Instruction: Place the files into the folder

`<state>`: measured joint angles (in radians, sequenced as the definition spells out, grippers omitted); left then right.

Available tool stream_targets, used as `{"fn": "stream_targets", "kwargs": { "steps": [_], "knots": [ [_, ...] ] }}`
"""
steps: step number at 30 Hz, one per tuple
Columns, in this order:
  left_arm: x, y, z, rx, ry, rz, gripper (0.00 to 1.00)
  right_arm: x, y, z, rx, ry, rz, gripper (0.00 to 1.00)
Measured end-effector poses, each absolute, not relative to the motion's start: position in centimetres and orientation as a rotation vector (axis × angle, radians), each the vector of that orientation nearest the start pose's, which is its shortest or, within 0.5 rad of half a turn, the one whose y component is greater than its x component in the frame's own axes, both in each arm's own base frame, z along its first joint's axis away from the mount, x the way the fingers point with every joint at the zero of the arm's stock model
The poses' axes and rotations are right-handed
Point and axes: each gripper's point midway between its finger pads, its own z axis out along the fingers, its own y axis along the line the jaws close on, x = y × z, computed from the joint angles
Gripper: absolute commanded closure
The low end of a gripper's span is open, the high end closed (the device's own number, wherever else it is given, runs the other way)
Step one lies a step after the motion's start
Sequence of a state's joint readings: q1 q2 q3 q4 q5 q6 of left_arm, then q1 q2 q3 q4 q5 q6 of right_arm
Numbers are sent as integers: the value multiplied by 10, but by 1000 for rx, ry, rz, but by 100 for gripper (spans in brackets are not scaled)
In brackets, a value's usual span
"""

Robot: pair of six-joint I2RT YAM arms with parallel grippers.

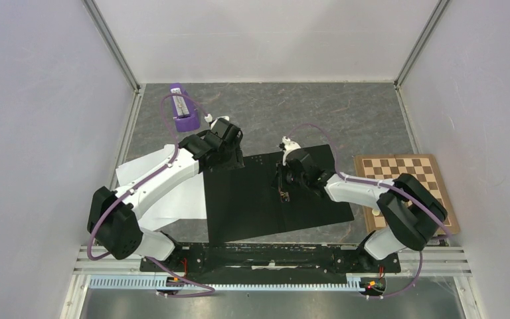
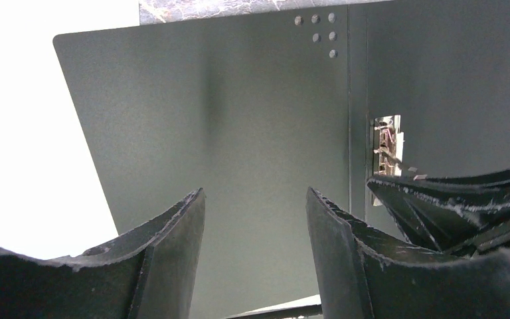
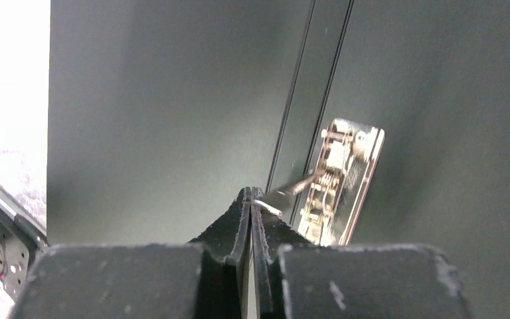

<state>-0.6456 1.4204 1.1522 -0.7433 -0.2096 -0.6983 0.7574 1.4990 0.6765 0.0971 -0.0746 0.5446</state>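
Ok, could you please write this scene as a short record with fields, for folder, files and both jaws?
folder: open flat, black inside up
files: white sheets beside folder's left edge, not yet inside
clip: metal, on the spine
left jaws: open, over folder's left half, holding nothing
right jaws: shut on the clip lever
other: chessboard at right, purple object at far left

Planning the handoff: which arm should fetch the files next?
Probably left: the files lie on its side, beside the folder, and the left gripper is open. The right gripper is shut on the clip.
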Motion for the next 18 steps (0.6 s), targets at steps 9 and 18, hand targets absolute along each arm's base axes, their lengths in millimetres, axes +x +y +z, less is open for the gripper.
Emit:
{"fn": "stream_targets", "kwargs": {
  "steps": [9,18],
  "knots": [
    [275,-194,139,-142,2564,-243,36,292,286,44,-278,2388,681,99],
    [275,-193,139,-132,2564,-240,36,319,290,32,-324,2404,613,87]
  ]
}}
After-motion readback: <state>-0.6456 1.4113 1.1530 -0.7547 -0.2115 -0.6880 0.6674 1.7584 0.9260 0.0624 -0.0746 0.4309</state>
